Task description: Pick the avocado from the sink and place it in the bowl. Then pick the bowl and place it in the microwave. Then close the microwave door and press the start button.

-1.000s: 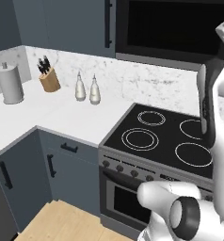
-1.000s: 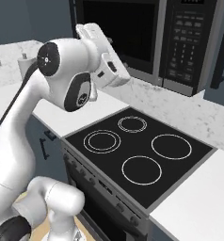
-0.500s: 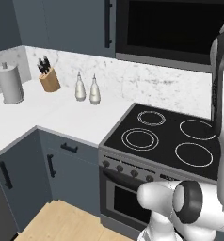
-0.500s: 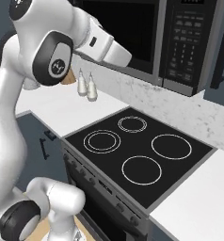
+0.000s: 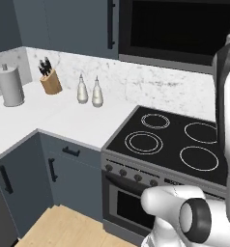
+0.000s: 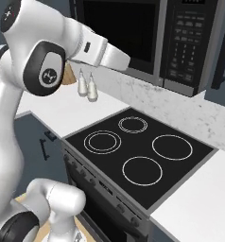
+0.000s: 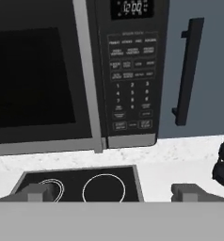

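Note:
The microwave [image 5: 179,29] hangs above the stove with its door [image 7: 38,80] shut, the dark glass window [image 6: 128,30] facing me. Right of the door is its keypad [image 7: 132,75], with rows of small buttons [image 6: 190,42] under a clock display. My gripper [image 7: 111,193] points at the microwave's front from a short way off and is open, with nothing between its fingertips [image 7: 36,192]. The white arm [image 6: 86,45] reaches across in front of the microwave. The avocado, the bowl and the sink are out of view.
A black four-ring cooktop [image 5: 175,140] lies below the microwave. On the white counter to the left stand two bottles [image 5: 89,90], a knife block [image 5: 50,82] and a grey canister [image 5: 11,87]. A blue cabinet with a black bar handle [image 7: 187,70] adjoins the microwave.
The arm has swung its upper links higher and its forearm back away from the microwave front. The kitchen itself has not shifted and the gripper stays open.

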